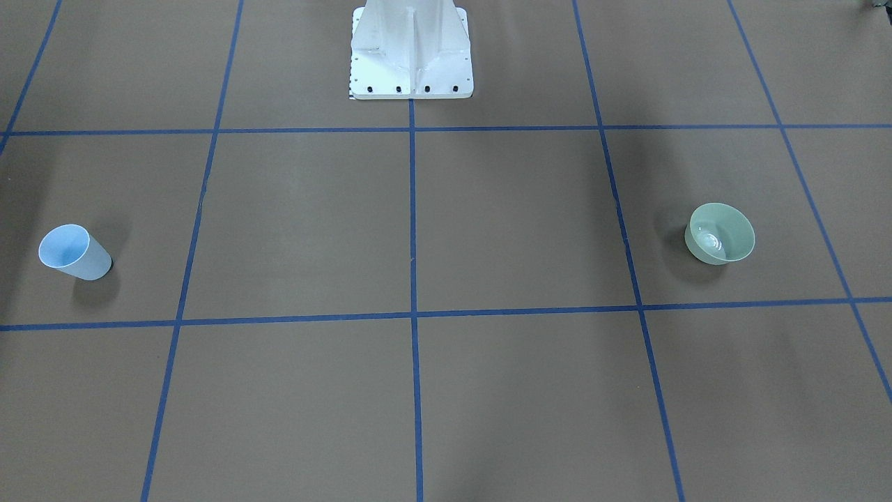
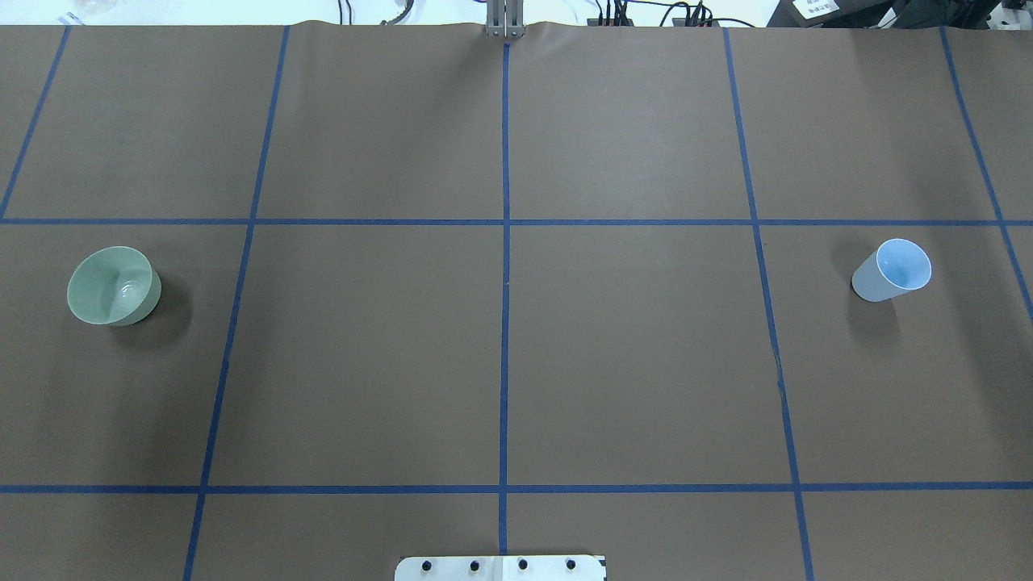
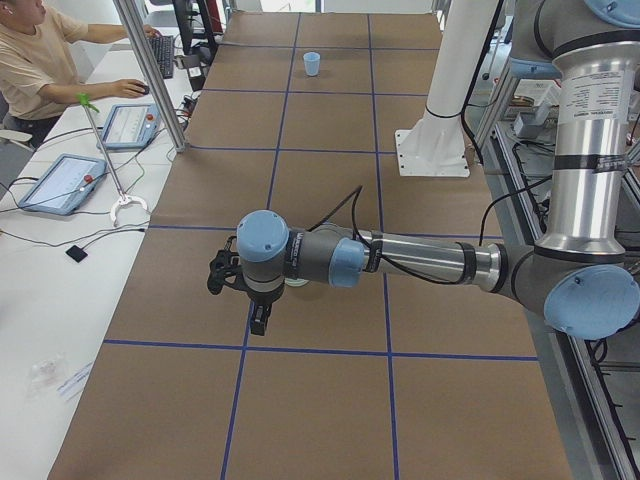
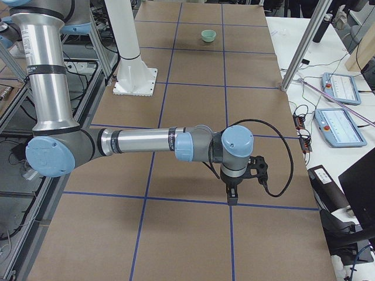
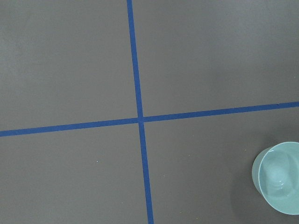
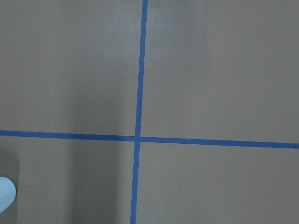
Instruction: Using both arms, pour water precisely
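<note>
A pale green bowl [image 1: 720, 233] [image 2: 113, 285] [image 4: 208, 36] [image 5: 279, 183] stands on the robot's left side of the table, and faint glints of light [image 1: 711, 242] show in its bottom. On the right side stands a light blue cup [image 1: 74, 252] [image 2: 891, 270] [image 3: 312, 64] [image 6: 5, 193], upright. My left arm [image 3: 420, 262] reaches out over the bowl's area, its gripper [image 3: 258, 328] pointing down. My right arm [image 4: 140, 140] does the same near the cup, gripper [image 4: 232, 198] down. Both grippers show only in the side views, so I cannot tell if they are open or shut.
The white pedestal base [image 1: 411, 52] stands at the table's middle on the robot's edge. Blue tape lines [image 2: 505, 323] divide the brown table into squares. A person [image 3: 30, 55] sits at a side desk with tablets [image 3: 62, 183], behind metal posts [image 3: 150, 75].
</note>
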You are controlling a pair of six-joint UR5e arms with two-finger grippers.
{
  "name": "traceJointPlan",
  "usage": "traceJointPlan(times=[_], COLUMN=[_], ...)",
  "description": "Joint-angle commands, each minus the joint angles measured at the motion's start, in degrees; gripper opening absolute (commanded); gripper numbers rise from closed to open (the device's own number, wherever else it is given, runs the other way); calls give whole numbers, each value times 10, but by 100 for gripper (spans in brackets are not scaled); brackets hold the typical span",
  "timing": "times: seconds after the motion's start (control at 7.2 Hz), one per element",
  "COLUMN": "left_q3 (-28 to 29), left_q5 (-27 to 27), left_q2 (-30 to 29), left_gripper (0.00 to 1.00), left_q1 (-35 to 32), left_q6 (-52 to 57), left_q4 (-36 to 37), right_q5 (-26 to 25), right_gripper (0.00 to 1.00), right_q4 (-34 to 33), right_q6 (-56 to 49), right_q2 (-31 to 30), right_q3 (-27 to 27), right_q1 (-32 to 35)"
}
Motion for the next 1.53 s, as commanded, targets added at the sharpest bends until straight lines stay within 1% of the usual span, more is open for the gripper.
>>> traceJointPlan(times=[0.0,0.28,0.69,0.97,1.11,1.25,1.39], left_q3=[3,3,2,2,9,39,67], left_q5=[0,0,0,0,0,1,2], left_q2=[-5,-17,-33,-47,-46,-44,-46], left_gripper=[100,100,100,100,100,100,100], left_q1=[1,5,64,100,108,119,140], left_q6=[3,-10,-13,-63,-83,-92,-137], left_q4=[-4,-5,-6,-13,-47,-96,-153], right_q5=[0,0,0,0,0,0,0], right_gripper=[100,100,100,100,100,100,100], right_q4=[-1,-1,-1,-1,0,-1,-1], right_q6=[0,0,1,2,2,2,2], right_q2=[0,-2,-2,-3,-3,-3,-3], right_q3=[1,2,2,2,2,2,2], right_q1=[0,-1,-1,-3,-3,-3,-3])
